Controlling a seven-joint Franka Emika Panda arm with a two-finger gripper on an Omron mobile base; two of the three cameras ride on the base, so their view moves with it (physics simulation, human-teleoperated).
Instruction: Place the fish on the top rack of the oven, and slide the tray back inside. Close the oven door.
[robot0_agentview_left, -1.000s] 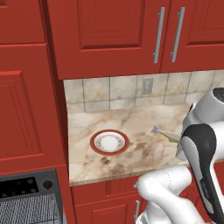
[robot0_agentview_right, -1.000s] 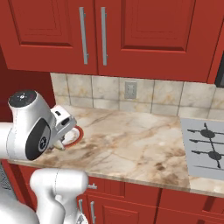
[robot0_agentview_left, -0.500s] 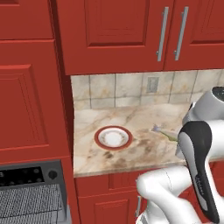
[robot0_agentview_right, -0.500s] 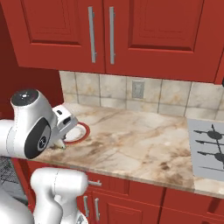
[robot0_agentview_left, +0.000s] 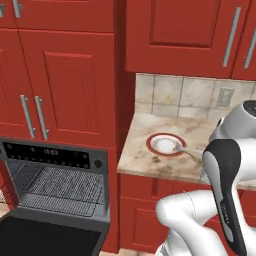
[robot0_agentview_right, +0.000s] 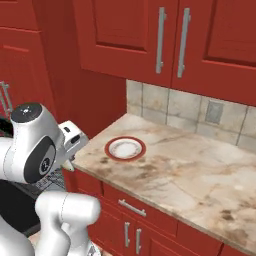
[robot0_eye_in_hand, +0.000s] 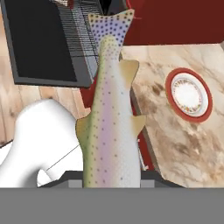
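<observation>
1. Both base views have slid left since the earlier frames, so the oven (robot0_agentview_left: 55, 175) now shows beside the bench (robot0_agentview_left: 145, 162); the camera moved, not the things.
2. Red cabinets (robot0_agentview_left: 70, 85) fill the wall above and beside the oven.
3. Its door (robot0_agentview_left: 45, 240) lies open and flat, low in front.
4. Inside, the rack (robot0_agentview_left: 62, 187) sits pulled part way out over the door.
5. On the bench rests a white plate (robot0_agentview_right: 125, 148) with a red rim, nothing on it.
6. Smallest is the fish (robot0_eye_in_hand: 109, 131), spotted and pale. The end effector (robot0_eye_in_hand: 111, 181) is pinching it at the head end, tail pointing toward the oven.
</observation>
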